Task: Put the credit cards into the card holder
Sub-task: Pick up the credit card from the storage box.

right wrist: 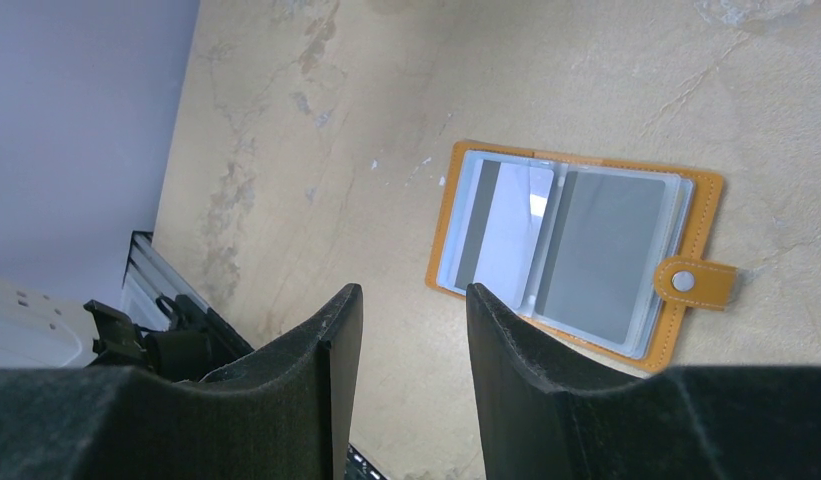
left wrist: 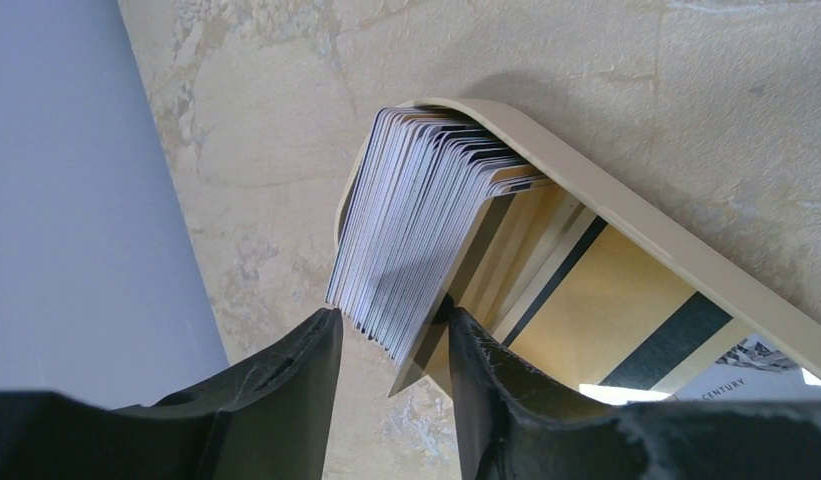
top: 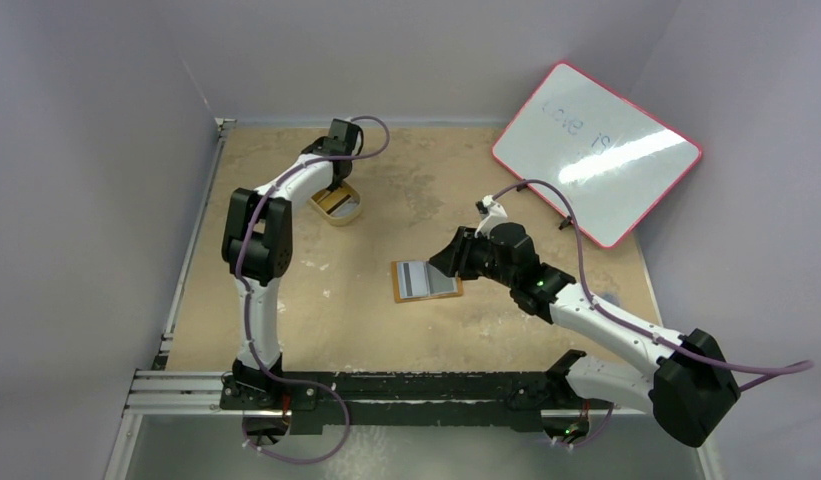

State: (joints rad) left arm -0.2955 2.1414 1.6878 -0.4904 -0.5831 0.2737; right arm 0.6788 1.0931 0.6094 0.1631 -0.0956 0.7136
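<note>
At ten o'clock from one open card holder [top: 426,279], one tray [top: 354,213], left wrist view alone revealing its packed credit cards [left wrist: 416,200], left gripper [left wrist: 391,315] straddling them, grip unclear, right gripper [right wrist: 414,292] released.

Left hand [left wrist: 391,318] extended far, right hand [right wrist: 414,292] hovering, half-open

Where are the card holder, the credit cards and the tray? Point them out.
card holder [right wrist: 606,255], right wrist view, on its right clear pocket.
credit cards [left wrist: 416,220], left wrist view, on the stack's edges.
tray [left wrist: 686,255], left wrist view, on its cream rim.
</note>
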